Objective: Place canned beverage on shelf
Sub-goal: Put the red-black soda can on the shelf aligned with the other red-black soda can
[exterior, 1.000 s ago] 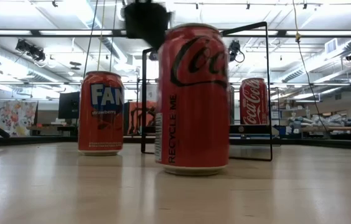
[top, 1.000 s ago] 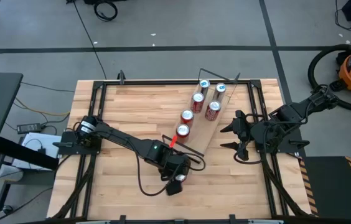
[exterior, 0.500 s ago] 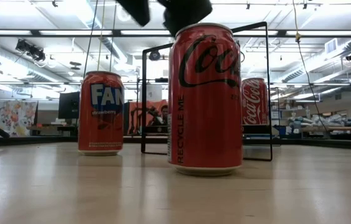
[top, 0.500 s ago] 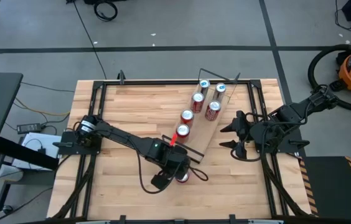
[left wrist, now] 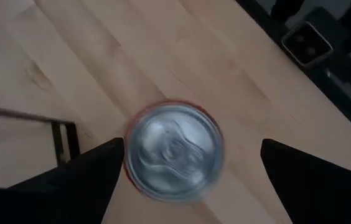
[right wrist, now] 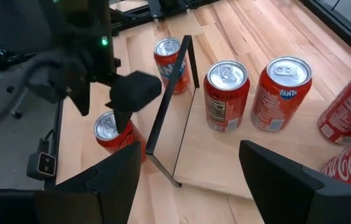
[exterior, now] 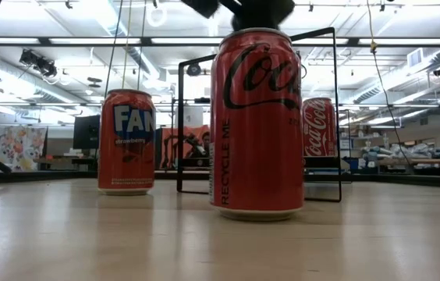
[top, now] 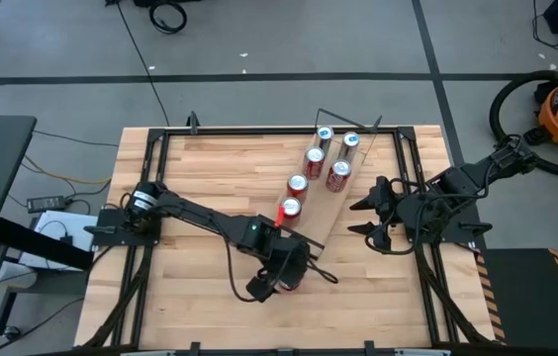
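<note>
Now, by part:
Left gripper [top: 287, 277]: spread wide, poised straight above a red Coke can [left wrist: 174, 150]; one finger [left wrist: 82, 177] stands on each side of the silver lid, apart from it, nothing grasped.
Coke can: upright on the bare table [top: 200, 178], near its front edge, just off the near end of the shelf [top: 333, 203]; in the low view it stands closest, with the dark gripper right above its top.
Shelf: light-wood board with a thin black wire frame [right wrist: 166, 115], lying aslant from the table's far side toward the front.
Cans on shelf: Fanta can [right wrist: 279, 93] and a second orange can [right wrist: 226, 94] side by side; more red cans [top: 338, 176] ranged along the board.
Fanta can off shelf [exterior: 126, 141]: upright on the table, beside the frame.
Right gripper [top: 370, 216]: waits at the table's right edge beside the shelf, fingers apart, empty.
</note>
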Action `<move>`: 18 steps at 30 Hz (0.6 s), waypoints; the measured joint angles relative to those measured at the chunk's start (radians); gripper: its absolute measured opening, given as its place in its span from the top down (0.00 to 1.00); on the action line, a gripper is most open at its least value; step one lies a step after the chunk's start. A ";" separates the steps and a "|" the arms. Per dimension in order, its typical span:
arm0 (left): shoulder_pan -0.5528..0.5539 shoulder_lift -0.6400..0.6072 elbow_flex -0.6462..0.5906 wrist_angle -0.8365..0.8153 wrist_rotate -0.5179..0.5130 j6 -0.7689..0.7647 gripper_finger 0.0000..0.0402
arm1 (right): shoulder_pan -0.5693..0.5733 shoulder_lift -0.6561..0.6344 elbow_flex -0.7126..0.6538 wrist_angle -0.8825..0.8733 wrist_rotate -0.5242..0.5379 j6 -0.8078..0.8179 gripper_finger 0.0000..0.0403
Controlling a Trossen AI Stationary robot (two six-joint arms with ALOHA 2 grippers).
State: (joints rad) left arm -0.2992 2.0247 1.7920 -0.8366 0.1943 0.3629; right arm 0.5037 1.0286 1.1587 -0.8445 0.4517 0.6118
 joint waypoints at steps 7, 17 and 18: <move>-0.001 0.022 0.002 0.032 -0.007 -0.007 0.03 | 0.000 0.001 0.000 0.012 0.001 -0.001 0.31; -0.008 0.049 0.001 0.044 -0.018 -0.179 0.03 | 0.000 0.001 0.000 0.013 0.004 -0.004 0.31; -0.008 0.049 0.001 0.044 -0.021 -0.216 0.03 | 0.000 0.001 0.000 0.013 0.004 -0.006 0.31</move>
State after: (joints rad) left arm -0.3077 2.0739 1.7931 -0.7925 0.1734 0.1465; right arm 0.5037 1.0294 1.1587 -0.8310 0.4553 0.6056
